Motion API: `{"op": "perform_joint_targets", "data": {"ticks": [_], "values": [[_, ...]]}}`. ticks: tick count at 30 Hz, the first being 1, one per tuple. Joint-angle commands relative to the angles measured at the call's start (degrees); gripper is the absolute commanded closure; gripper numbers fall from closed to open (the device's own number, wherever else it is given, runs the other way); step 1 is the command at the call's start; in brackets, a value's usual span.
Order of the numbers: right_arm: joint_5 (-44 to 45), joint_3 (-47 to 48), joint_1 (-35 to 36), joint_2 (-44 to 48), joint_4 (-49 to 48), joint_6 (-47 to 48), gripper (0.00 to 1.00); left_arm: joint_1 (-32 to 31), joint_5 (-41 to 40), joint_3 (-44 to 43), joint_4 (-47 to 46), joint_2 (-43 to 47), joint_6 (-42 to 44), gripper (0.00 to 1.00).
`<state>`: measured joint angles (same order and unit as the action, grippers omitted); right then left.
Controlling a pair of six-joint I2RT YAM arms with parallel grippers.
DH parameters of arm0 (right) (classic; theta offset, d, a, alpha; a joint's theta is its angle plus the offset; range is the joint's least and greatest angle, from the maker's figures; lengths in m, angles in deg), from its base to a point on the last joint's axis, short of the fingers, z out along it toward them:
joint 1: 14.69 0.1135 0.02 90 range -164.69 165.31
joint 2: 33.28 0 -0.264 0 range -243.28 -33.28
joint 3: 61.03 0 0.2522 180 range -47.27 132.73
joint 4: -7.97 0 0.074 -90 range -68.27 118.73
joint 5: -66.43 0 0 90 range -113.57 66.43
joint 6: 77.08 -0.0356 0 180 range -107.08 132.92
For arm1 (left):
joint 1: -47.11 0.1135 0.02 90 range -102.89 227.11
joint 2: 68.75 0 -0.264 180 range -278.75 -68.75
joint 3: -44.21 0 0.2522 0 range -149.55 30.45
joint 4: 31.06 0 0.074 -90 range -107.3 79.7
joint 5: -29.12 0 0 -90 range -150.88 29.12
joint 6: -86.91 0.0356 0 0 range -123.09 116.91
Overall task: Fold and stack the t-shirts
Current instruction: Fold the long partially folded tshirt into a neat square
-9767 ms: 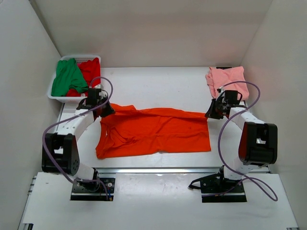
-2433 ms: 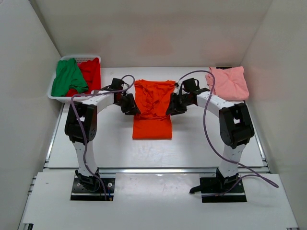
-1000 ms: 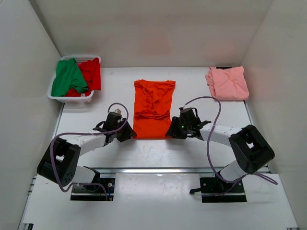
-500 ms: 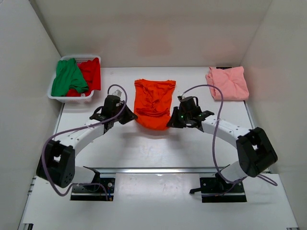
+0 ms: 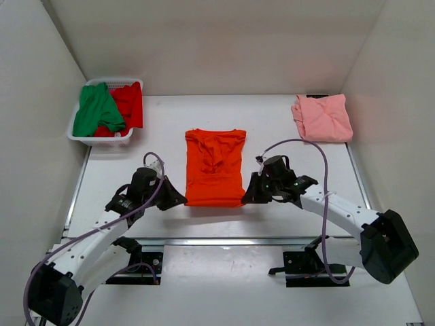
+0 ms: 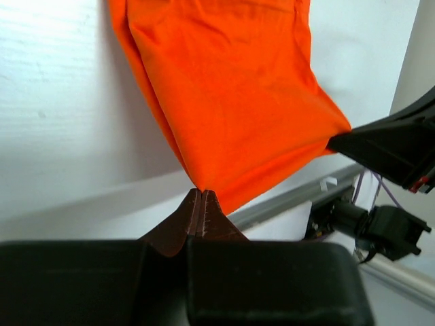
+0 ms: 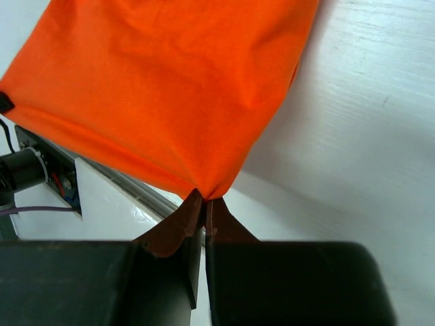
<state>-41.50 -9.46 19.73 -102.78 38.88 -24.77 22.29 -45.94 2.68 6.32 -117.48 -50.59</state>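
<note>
Far left corner of the counter [image 5: 285, 129]: white basket [image 5: 83, 138], with the green t-shirt [image 5: 95, 112] heaped on its left side and the red t-shirt [image 5: 129, 102] packed in on its right. Left of centre, close to the near edge: left gripper [image 5: 178, 200], clamped tight on the near left corner of the orange t-shirt [image 5: 215, 170], with the fingers pressed flat together in the left wrist view [image 6: 202, 204] and only a tip of cloth [image 6: 231, 102] caught between them. Mid-counter: the orange t-shirt itself, folded to a narrow rectangle, long axis running from near edge to far edge, collar pointing at the far edge, hem at the near edge. Creased around the neckline, smooth toward the hem, which is drawn straight between the two grippers. Right of centre, level with its partner: right gripper [image 5: 248, 198], likewise closed hard on the near right corner of the same shirt, cloth [image 7: 170, 88] bunched at the fingertips in the right wrist view [image 7: 204, 204]. Far right corner: pink t-shirt [image 5: 323, 117], folded into a rough square, well apart from the orange one.
</note>
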Motion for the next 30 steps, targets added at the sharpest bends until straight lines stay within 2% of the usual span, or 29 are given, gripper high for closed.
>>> {"op": "perform_joint_targets", "data": {"ticks": [1,7,12,18,21,30], "values": [[-1.0,-0.4,0.2,2.7,2.7,0.8,1.0,-0.6,2.7,0.9,5.3,2.0,0.2,1.0],[-4.0,4.2,-1.0,1.5,4.6,2.2,1.0,1.2,3.8,-2.0,4.3,0.1,0.9,1.0],[-7.0,13.3,-4.4,-3.9,7.5,8.4,1.0,3.4,4.9,-11.2,3.5,-9.8,4.3,1.0],[-9.3,26.8,-9.2,-15.3,10.5,14.8,1.0,7.0,7.0,-25.6,1.0,-24.7,7.3,1.0],[-10.8,33.4,-12.2,-21.1,11.1,16.9,1.0,10.3,8.1,-30.8,-1.6,-30.7,7.5,1.0],[-12.7,55.5,-17.5,-39.9,13.0,19.9,1.0,14.4,8.0,-44.5,-8.3,-48.1,6.5,1.0]]}}
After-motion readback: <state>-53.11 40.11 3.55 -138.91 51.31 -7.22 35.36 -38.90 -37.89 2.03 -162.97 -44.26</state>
